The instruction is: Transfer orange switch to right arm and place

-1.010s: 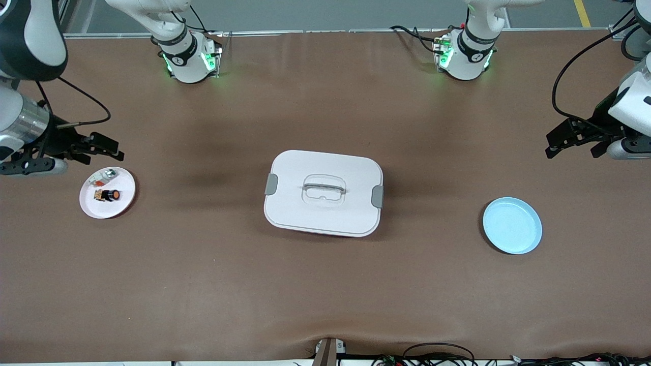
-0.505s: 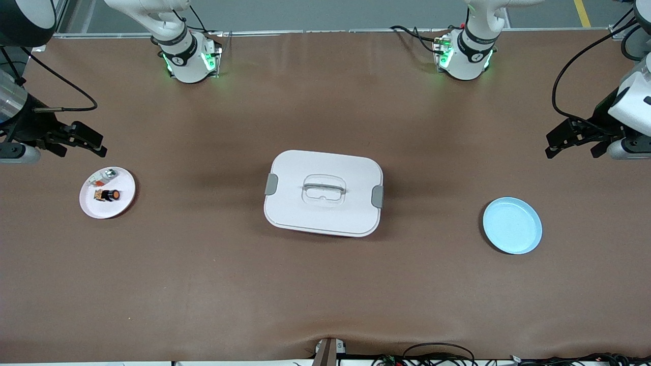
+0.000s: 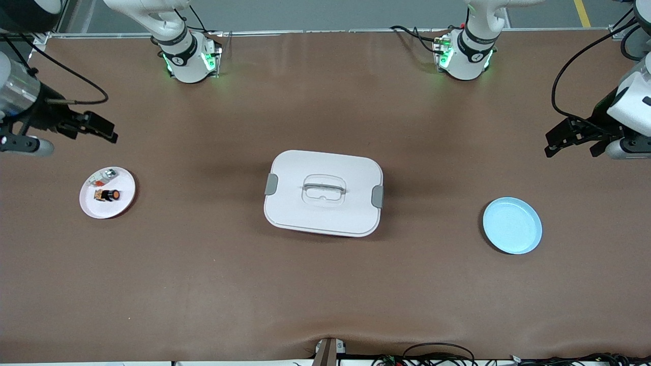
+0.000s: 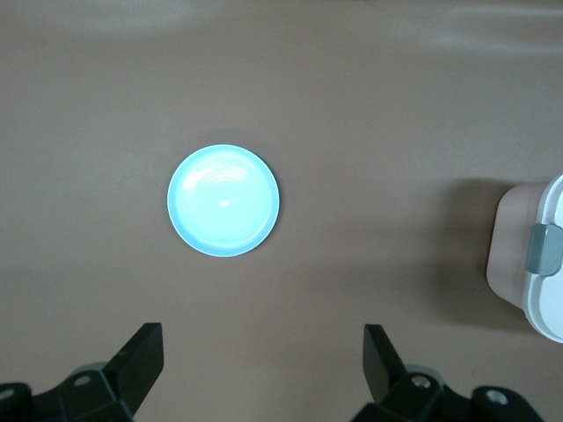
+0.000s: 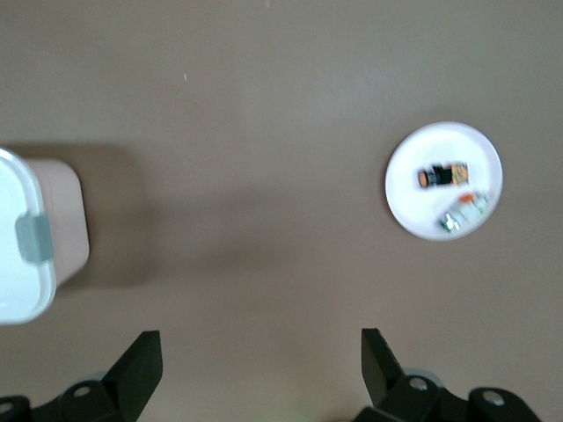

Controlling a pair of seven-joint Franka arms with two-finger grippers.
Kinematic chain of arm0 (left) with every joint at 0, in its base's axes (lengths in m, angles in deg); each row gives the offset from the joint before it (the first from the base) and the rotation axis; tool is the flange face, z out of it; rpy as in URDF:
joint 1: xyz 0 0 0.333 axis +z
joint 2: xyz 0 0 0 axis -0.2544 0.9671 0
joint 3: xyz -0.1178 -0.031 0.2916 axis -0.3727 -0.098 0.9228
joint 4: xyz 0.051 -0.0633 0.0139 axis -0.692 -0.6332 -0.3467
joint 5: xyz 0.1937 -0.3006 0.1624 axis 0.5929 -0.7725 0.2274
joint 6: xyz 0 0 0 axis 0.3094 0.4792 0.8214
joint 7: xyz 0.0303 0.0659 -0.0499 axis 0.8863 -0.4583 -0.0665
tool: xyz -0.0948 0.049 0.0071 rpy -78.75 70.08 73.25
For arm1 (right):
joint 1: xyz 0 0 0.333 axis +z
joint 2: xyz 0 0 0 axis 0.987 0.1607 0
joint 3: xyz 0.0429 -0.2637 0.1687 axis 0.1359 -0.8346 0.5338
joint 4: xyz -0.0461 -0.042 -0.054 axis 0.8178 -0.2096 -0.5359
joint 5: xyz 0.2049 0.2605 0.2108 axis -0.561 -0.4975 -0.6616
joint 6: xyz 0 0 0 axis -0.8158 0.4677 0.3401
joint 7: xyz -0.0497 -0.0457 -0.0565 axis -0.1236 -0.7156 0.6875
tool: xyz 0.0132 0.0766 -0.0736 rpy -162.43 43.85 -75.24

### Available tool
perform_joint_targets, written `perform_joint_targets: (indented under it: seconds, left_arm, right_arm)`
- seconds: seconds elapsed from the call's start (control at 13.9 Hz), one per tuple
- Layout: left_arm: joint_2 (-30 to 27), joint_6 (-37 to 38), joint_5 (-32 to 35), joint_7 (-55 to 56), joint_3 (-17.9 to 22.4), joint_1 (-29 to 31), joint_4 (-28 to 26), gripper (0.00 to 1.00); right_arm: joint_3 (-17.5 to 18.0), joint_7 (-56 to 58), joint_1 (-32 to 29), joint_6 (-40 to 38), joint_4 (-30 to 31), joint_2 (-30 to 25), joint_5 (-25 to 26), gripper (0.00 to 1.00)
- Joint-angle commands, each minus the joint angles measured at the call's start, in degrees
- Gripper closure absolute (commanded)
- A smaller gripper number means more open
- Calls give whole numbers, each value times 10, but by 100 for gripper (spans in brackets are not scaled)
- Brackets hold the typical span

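Orange switch (image 3: 108, 195): lies on its side on the white plate (image 3: 124, 201) at the right arm's end of the bench (image 3: 325, 295), just beside a small silver-white piece (image 3: 105, 176); apart from both sets of fingers.
Right gripper (image 3: 101, 129): in the air over bare bench next to the white plate; fingers (image 5: 136, 365) released, wide apart, holding nothing.
Left gripper (image 3: 562, 138): waits over the bench near the blue plate (image 3: 512, 226); fingers (image 4: 141, 356) released and empty.
Risk, wrong part: the silver-white piece sits close to the switch; a descent slightly off target could clamp it instead.
Risk, slip: the switch is tiny and round; fingers closing off-centre could roll it off the plate.
Risk, plate shift: fingertips catching the rim could drag or tip the white plate.
Risk, handover: the lidded white box (image 3: 323, 193) stands between the two grippers; a low crossing could strike it.
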Motion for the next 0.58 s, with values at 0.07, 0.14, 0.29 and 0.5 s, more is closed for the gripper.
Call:
perform_joint_targets:
  seconds: [0.07, 0.14, 0.29, 0.5]
  left_arm:
    - [9, 33, 8, -4, -4, 1, 26, 0]
    - [9, 34, 8, -4, -4, 1, 27, 0]
    - [9, 37, 9, -6, -4, 0, 27, 0]
    - [11, 46, 8, -6, -5, 1, 26, 0]
  right_arm:
    - [-2, -8, 6, -72, -58, 5, 10, 0]
    - [-2, -12, 7, -88, -61, 5, 10, 0]
    - [-6, -17, 0, -102, -62, 2, 2, 0]
    - [-8, -19, -6, -110, -57, 0, -14, 0]
